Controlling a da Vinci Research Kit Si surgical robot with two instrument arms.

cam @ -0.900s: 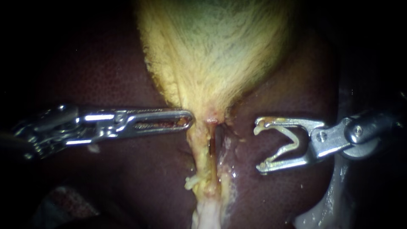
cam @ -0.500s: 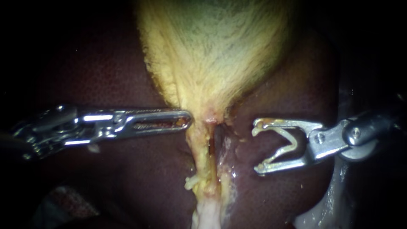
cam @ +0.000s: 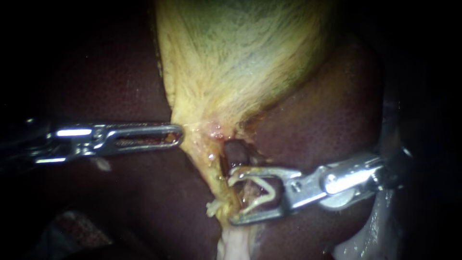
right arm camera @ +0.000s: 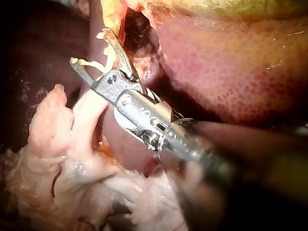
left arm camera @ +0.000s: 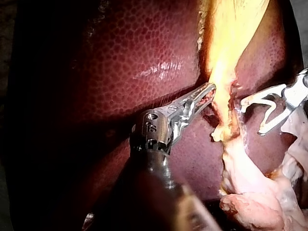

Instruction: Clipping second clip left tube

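Observation:
The yellow gallbladder (cam: 240, 62) narrows down to a yellowish tube (cam: 219, 178) with a dark window (cam: 235, 153) beside it. My left instrument (cam: 175, 135) lies level, its jaws shut on the gallbladder's neck edge and drawing it leftward; the left wrist view shows the same grip (left arm camera: 208, 91). My right instrument (cam: 232, 201) comes in from the right, jaws wide apart and carrying an open pale clip (cam: 262, 190). Its tips reach the tube's right side just below the window, with reddish tissue between them. The right wrist view shows those jaws (right arm camera: 89, 47) and the clip (right arm camera: 94, 63) against the tube.
Dark red liver (cam: 96, 72) surrounds the gallbladder on both sides. Pale, ragged tissue (cam: 236, 245) hangs below the tube and shows as a large lump (right arm camera: 57, 139) in the right wrist view. A pale surface (cam: 365, 240) lies at the lower right.
My right instrument has moved left and down, from clear of the tissue onto the tube. My left instrument has drawn back leftward, stretching the gallbladder neck with it.

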